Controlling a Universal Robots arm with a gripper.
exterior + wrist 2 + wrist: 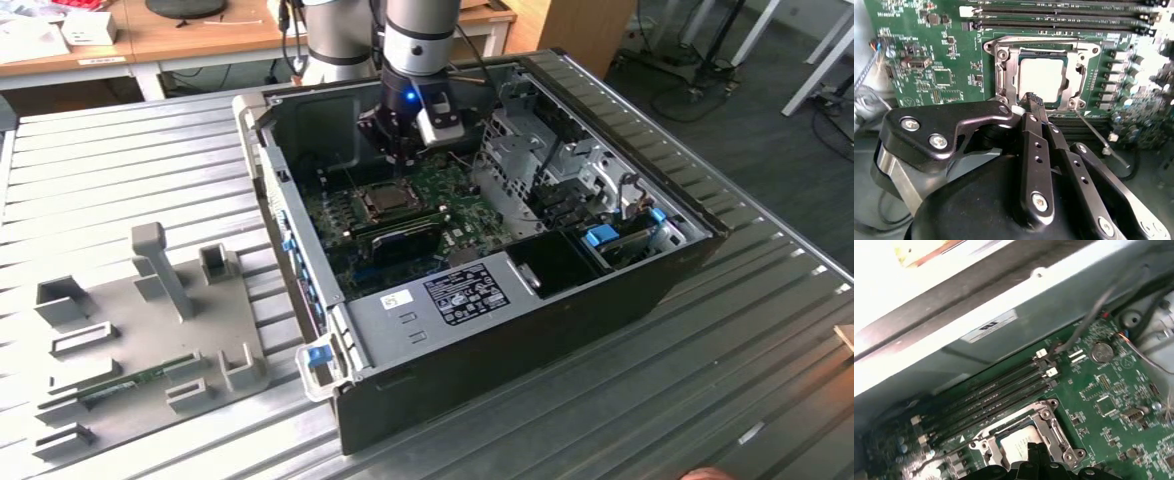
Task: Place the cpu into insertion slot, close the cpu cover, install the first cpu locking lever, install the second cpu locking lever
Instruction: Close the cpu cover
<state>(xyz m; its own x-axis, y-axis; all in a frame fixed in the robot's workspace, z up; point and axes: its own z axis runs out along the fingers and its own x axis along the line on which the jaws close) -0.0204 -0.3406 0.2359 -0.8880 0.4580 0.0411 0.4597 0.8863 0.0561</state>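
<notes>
so the small silvery-beige square cpu point(1041, 77) sits in the dark silver-rimmed insertion slot point(360, 205) mid-frame in the exterior view, thin silver frame cpu cover point(1076, 82) looks down over it, and the black gripper point(1033, 99) hovers at its edge, fingers pinched together, probably for poking not grabbing

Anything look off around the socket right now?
Only one thing: a thin lever rod angles away from the corner of the cpu cover instead of lying along it. The cpu sits flat and square under that frame; no damage visible.
</notes>
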